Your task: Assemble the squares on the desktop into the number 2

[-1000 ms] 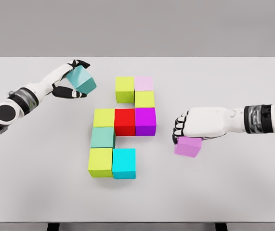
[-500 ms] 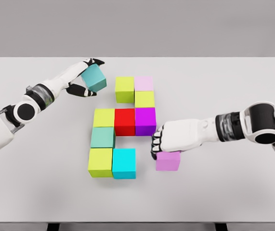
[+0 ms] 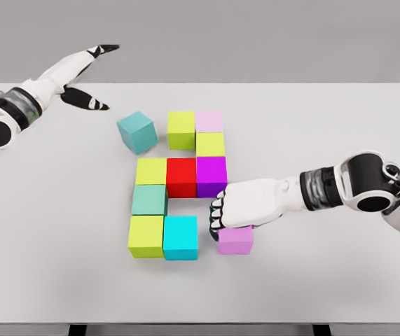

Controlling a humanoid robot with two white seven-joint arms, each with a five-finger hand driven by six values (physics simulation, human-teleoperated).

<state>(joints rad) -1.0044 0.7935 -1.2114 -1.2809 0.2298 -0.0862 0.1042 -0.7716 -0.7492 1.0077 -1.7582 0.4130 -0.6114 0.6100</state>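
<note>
Right hand (image 3: pixel 233 211) palm-down gripping violet cube (image 3: pixel 235 240), left hand (image 3: pixel 80 73) raised, spread

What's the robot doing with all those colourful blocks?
It is building a number 2 from cube blocks on the white table. The right hand rests on a light purple block, a little right of the bright cyan block at the bottom. The left hand is open and lifted up at the far left, holding nothing. A teal block sits tilted near the yellow-green block at the top.
</note>
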